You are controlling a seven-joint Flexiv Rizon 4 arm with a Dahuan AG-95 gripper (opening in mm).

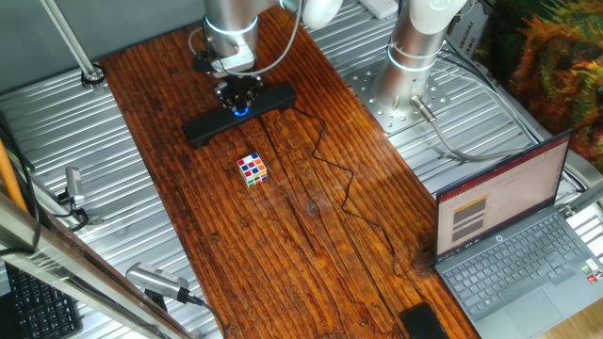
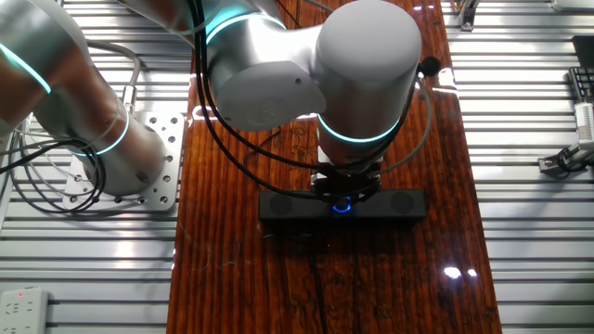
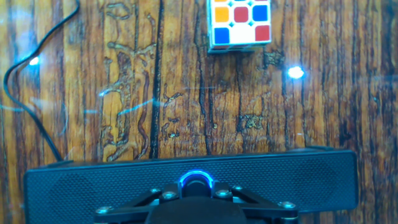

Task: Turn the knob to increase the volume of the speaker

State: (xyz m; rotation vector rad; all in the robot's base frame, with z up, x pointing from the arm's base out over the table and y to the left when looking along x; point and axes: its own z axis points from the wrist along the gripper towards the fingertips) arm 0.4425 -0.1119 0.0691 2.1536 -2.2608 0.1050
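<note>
Knob (image 3: pixel 197 184), small round blue-ringed dial on slim black speaker (image 3: pixel 93 183)

One fixed view looks down the bench (image 1: pixel 283 235) from high and far, the speaker (image 1: pixel 239 115) at 11 o'clock. The other fixed view faces it from behind the arm, closer. The hand view stares straight down, very near; all share the speaker.

The arm (image 2: pixel 278 83) is built of fat, rounded silver-grey segments, each joint ringed by a thin cyan light band. Black cables loop along its outside. The end effector (image 3: pixel 196 202) is black — flat linkage bars pinned with small silver screws.
</note>
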